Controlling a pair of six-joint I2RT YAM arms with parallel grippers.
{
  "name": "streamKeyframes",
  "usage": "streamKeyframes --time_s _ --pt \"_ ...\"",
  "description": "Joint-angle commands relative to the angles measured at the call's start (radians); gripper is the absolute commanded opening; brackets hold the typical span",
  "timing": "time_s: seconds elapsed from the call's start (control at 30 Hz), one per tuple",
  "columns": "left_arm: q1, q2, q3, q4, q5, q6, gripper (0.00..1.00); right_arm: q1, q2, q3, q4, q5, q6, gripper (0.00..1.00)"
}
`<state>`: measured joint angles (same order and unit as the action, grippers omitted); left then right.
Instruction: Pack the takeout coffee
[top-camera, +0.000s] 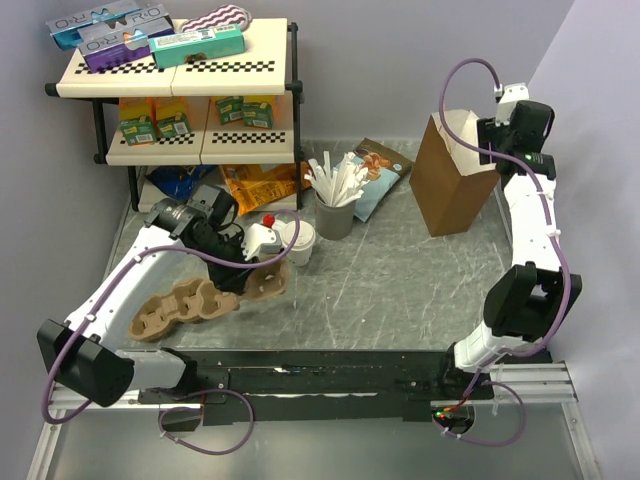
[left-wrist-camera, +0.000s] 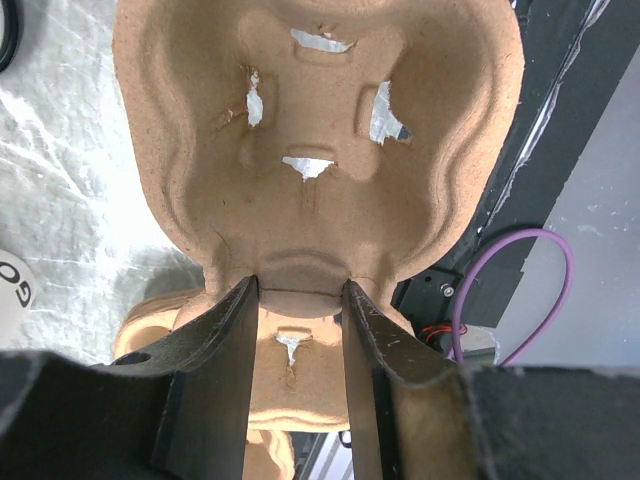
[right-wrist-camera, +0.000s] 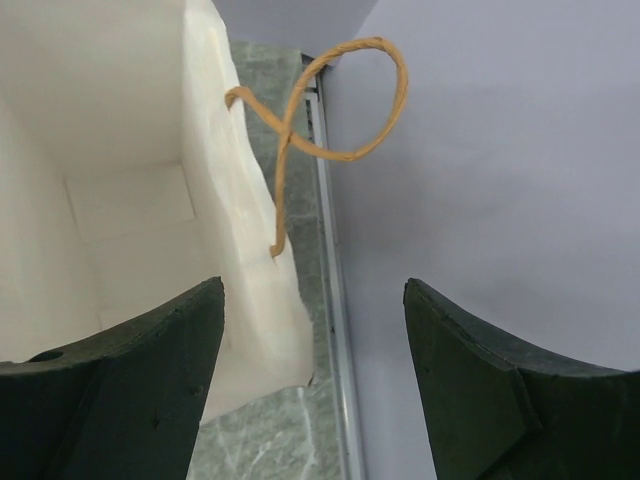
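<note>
Left hand (left-wrist-camera: 300, 288) tight on cup carrier (left-wrist-camera: 320, 110), right hand (right-wrist-camera: 312, 290) spread wide

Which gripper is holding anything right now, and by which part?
The left gripper pinches the carrier by the ridge between two cup wells. The right gripper holds nothing: its jaws stand open, straddling the bag wall.

White-shelled left arm (top-camera: 110, 295) and right arm (top-camera: 530, 215), black joint housings, purple cables (left-wrist-camera: 530, 233) looping alongside (one behind the left gripper (left-wrist-camera: 300, 288)), right gripper (right-wrist-camera: 312, 290) with broad, dark, tapered fingers (right-wrist-camera: 140, 380), small round hole near one base
</note>
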<state>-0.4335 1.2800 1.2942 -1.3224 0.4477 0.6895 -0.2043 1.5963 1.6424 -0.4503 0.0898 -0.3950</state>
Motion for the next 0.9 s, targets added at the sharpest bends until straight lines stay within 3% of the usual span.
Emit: streamKeyframes --time_s 0.0,0.33,0.67,0.77,0.83,0.87 --pt "-0.007 -0.025 0.001 0.003 0.008 -0.01 0.01 -0.018 0.034 0.089 0.024 -0.019 -0.047 0.78" --pt "-0.008 -0.03 -0.009 0.008 0.014 -0.024 0.01 -0.044 0.178 0.191 -0.057 -0.116 -0.084 0.71" --pt "-0.008 -0.036 -0.033 0.009 -0.023 -0.025 0.01 -0.066 0.192 0.166 -0.111 -0.234 -0.059 0.61" --pt "-0.008 -0.036 -0.03 0.012 -0.029 -0.028 0.01 -0.066 0.186 0.152 -0.111 -0.248 -0.053 0.56" --pt "-0.008 -0.041 -0.026 0.014 -0.032 -0.027 0.01 -0.066 0.177 0.146 -0.114 -0.263 -0.065 0.47" --pt "-0.008 -0.041 -0.024 0.012 -0.032 -0.025 0.01 -0.067 0.175 0.142 -0.12 -0.278 -0.07 0.38"
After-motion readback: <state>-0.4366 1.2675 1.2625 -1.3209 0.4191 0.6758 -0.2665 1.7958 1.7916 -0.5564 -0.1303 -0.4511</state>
